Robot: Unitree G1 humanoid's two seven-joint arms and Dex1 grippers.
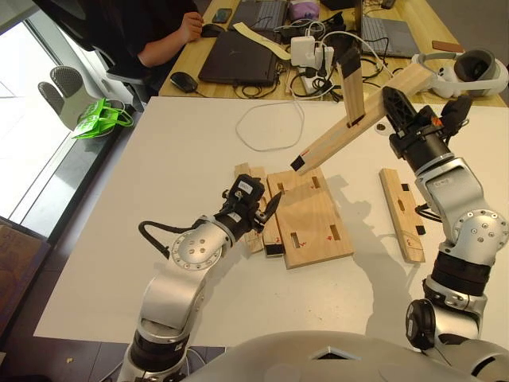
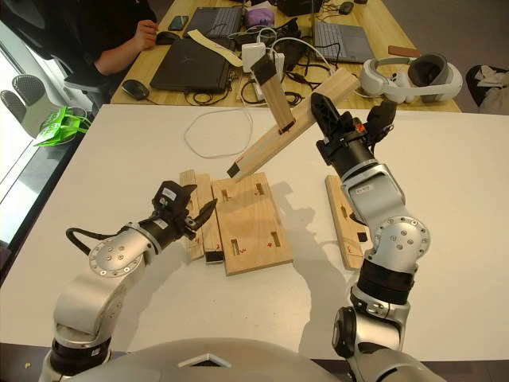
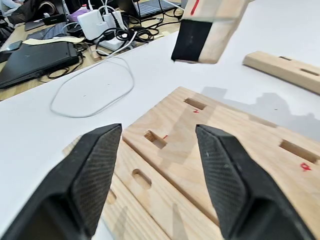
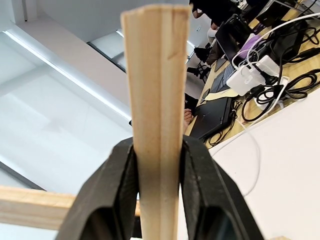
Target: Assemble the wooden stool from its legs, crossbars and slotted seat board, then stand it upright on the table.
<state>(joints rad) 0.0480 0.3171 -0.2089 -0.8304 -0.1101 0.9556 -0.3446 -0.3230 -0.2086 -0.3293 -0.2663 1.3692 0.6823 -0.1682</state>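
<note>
A white worktop (image 1: pixel 159 183) is carrying the stool parts, and a wooden desk (image 1: pixel 433 20) is butting against its far edge. To the robot's left, a window is letting in daylight over two chairs (image 1: pixel 60 89) and a green bag (image 1: pixel 99 119) on a chair seat; what the bag is holding cannot be told.

The desk is crowded with a dark laptop (image 1: pixel 238 60), a mouse (image 1: pixel 184 79), a white power adapter (image 1: pixel 304 49) among tangled cables, and a headset (image 1: pixel 469 72). A white cable loop (image 1: pixel 270 127) is lying on the worktop itself, just beyond the wood.

The slotted seat board (image 1: pixel 310 219) is lying flat near the middle of the worktop. Flat wooden pieces (image 2: pixel 197 191) are lying against its left edge, and a loose leg (image 1: pixel 402 213) is lying apart on its right.

The right gripper (image 1: pixel 391 102) is clenching the upper end of a long leg (image 1: pixel 334 139), holding it tilted in the air so that its black-capped lower end is hanging just over the board's far edge. A crossbar (image 1: pixel 352 87) is standing up through this leg, crosswise to it.

The left gripper (image 3: pixel 159 140) is hovering low over the board's left edge and the flat pieces, its fingers (image 3: pixel 97 170) spread apart and gripping nothing.
</note>
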